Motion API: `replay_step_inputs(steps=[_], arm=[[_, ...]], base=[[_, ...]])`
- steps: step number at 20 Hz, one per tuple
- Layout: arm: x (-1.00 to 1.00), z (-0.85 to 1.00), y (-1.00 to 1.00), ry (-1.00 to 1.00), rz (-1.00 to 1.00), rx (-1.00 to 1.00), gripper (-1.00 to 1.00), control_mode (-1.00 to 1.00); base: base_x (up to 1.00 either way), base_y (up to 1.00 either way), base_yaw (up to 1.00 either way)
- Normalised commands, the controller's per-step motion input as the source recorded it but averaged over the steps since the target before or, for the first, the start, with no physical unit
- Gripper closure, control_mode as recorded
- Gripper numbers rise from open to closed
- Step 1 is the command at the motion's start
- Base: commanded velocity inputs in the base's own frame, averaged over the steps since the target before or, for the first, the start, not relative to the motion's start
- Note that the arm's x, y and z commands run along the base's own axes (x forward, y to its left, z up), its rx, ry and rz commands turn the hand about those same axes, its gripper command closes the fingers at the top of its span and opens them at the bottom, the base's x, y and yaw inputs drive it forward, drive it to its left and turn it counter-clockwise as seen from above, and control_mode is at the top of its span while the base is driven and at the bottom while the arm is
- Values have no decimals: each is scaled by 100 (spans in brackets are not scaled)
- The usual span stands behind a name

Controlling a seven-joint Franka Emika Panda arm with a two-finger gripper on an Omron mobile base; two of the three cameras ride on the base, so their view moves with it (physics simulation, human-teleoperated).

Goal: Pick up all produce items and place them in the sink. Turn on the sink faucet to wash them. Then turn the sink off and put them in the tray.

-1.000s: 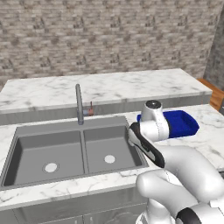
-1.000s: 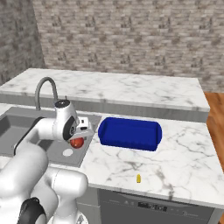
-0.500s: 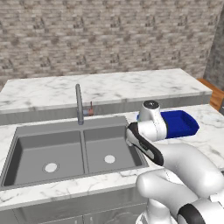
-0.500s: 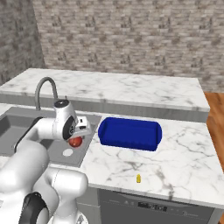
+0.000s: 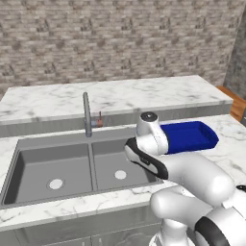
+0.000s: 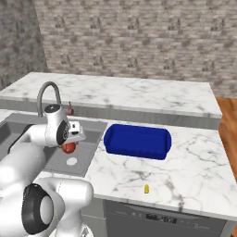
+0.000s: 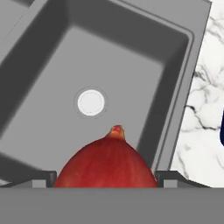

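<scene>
1. Gripper [image 7: 105, 179] clasps a red-orange fruit [image 7: 106, 162], one dark finger tip at each side of it, held above the right bowl of the sink [image 7: 131, 39]; the bowl's round white drain [image 7: 90, 102] lies straight below.
2. From the right base camera, the fruit [image 6: 69, 147] shows as a red ball under the white hand, over the sink's right bowl and clear of its floor.
3. Sink [image 5: 29, 166] is a grey double basin set into a white marbled worktop [image 6: 185, 171], with one drain in each bowl.
4. Faucet [image 5: 87, 115] rises behind the divider between the bowls, its small lever with a reddish mark [image 5: 100, 118] just beside the stem.
5. Blue tray [image 6: 137, 140] sits on the worktop just right of the sink, apart from the gripper.
6. Small yellow object [image 6: 146, 188] lies near the worktop's front edge, well apart from the tray.
7. Raised marbled ledge [image 5: 120, 93] runs behind the sink, backed by a grey-brown brick wall [image 5: 115, 38]; wooden floor [image 6: 229, 120] shows at the right.
</scene>
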Motion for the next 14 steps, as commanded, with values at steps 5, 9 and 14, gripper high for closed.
replay_step_inputs(steps=[5, 9, 14], arm=[[7, -8, 29, 1, 6, 0, 100, -100], [2, -18, 0, 5, 9, 0, 100, -100], [7, -31, 0, 0, 9, 4, 100, -100]], base=[[0, 0, 0], [0, 0, 0], [0, 0, 0]])
